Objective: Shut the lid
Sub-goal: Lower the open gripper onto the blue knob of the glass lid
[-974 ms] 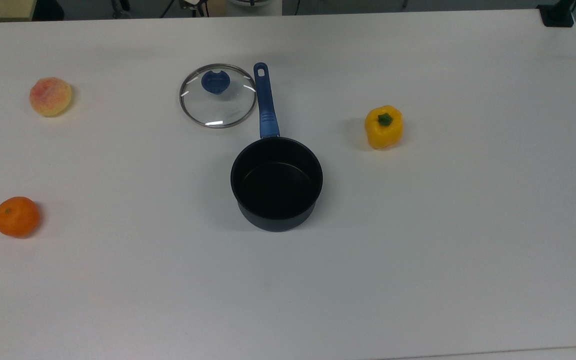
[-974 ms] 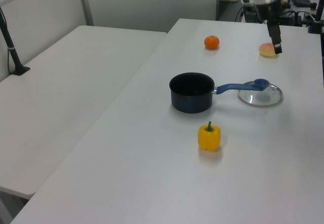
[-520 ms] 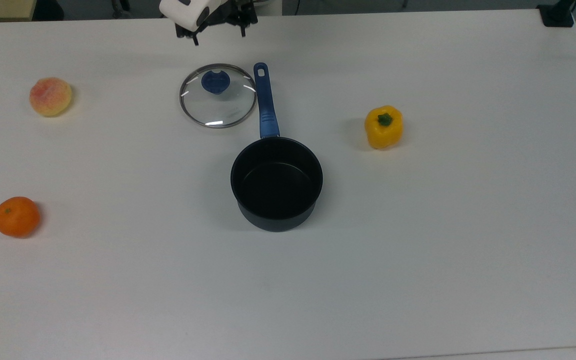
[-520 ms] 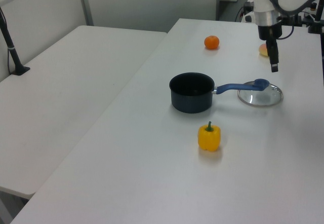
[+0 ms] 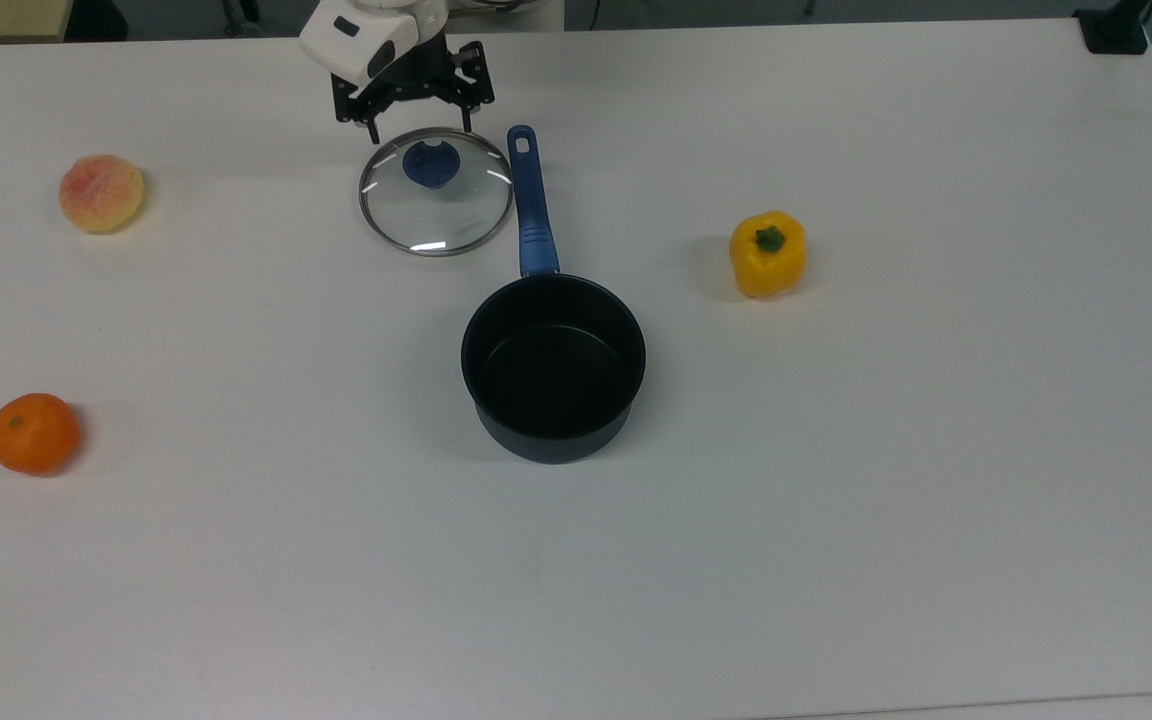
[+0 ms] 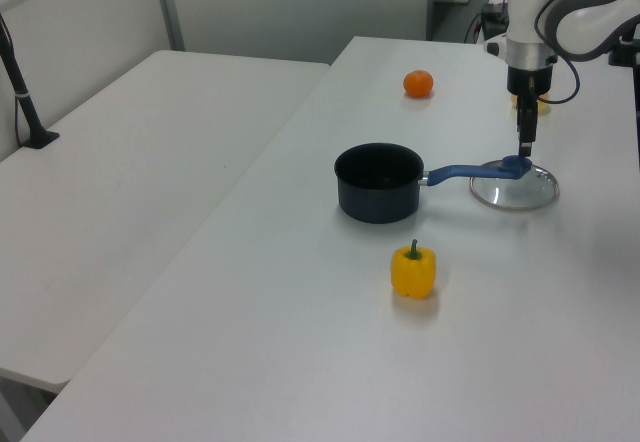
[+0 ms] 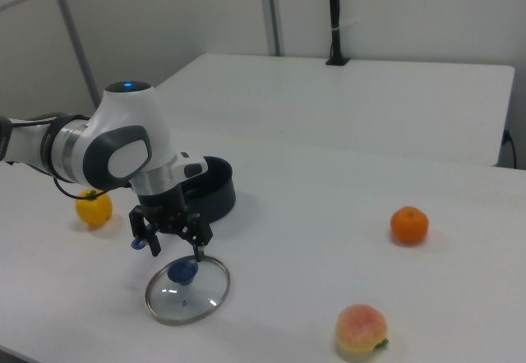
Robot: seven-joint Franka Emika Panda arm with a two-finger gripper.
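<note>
The lid lies flat on the white table, clear glass with a metal rim and a blue knob. It rests beside the blue handle of the dark saucepan, which stands uncovered. My gripper hangs open just above the lid's far edge, close to the knob, with nothing between its fingers. In the right view the gripper hovers over the knob of the lid, its fingers spread either side. The left view has the gripper pointing down at the lid.
A peach and an orange lie at the top view's left. A yellow bell pepper stands at the top view's right of the saucepan. A second white table adjoins at the left view's left.
The gripper has come in from the top view's upper edge and dropped toward the lid's knob. The lid, saucepan and fruit have not moved.
</note>
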